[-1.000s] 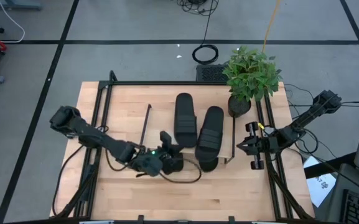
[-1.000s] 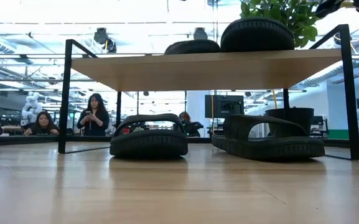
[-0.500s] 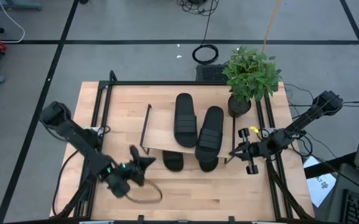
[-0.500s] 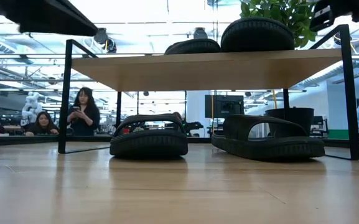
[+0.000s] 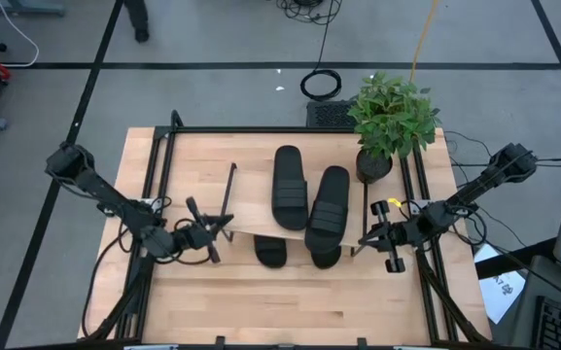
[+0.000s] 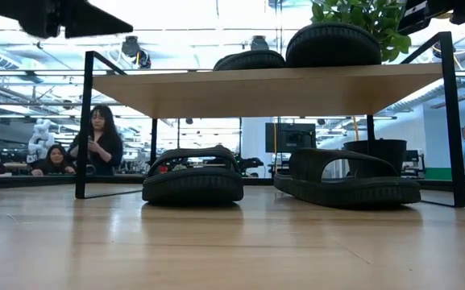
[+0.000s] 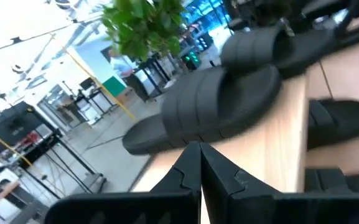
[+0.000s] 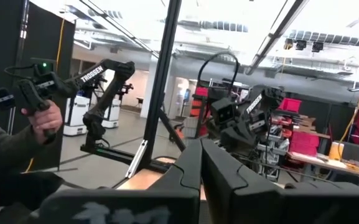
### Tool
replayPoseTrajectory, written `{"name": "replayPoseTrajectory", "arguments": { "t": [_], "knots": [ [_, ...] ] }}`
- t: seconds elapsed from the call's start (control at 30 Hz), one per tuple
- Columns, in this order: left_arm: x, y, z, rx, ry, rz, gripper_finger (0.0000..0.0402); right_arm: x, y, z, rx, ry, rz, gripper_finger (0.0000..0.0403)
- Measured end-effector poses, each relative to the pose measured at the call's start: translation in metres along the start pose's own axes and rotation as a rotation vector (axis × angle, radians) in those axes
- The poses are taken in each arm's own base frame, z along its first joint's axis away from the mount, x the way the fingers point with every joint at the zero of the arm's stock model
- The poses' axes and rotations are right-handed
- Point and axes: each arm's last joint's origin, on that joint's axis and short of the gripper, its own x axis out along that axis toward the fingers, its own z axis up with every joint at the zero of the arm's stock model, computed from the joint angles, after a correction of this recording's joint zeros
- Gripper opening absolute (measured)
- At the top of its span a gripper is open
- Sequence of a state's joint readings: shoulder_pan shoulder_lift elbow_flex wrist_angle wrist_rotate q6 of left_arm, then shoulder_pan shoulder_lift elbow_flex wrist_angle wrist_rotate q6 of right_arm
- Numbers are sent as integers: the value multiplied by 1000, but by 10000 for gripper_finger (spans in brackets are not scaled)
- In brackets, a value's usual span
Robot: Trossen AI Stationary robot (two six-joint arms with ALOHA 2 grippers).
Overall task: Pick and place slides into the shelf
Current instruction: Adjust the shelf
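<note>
The shelf [image 5: 261,199] stands mid-table, a light board on thin black legs. Two black slides [image 5: 290,187] [image 5: 329,209] lie sole-down on its top board. Two more [image 6: 193,179] [image 6: 349,181] rest on the tabletop under it, their ends poking out at the near side [image 5: 270,251] [image 5: 326,258]. My left gripper [image 5: 220,228] hovers just left of the shelf, fingers shut [image 7: 200,152], touching nothing. My right gripper [image 5: 365,238] waits at the shelf's right end, also shut [image 8: 201,149] and empty.
A potted plant [image 5: 389,122] stands at the shelf's far right corner. Black rails [image 5: 154,194] run along the table's left and right sides. Bare wood [image 5: 290,301] lies near the front edge. People [image 6: 95,145] show in the room beyond, and a hand [image 8: 39,118] holds a controller.
My left gripper has drawn back from the left slide under the shelf, swinging toward the table's left and near side, then up beside the shelf's left end. That slide has stayed in place. My right gripper has shifted slightly toward the shelf.
</note>
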State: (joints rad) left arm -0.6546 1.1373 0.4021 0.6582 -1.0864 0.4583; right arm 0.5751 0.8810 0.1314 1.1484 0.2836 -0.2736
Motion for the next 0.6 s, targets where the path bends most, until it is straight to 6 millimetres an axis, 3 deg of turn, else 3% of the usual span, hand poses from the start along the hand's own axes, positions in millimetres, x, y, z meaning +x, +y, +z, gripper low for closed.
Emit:
{"name": "replayPoseTrajectory", "arguments": {
  "t": [0.27, 0.6],
  "knots": [
    [-4, -5, -21, -96, 2, -89, 3, 0, 0, 1, -5, -6, -6, 0],
    [-5, -6, -26, -135, 1, -116, 5, 0, 0, 0, 0, 1, -6, 0]
  ]
}}
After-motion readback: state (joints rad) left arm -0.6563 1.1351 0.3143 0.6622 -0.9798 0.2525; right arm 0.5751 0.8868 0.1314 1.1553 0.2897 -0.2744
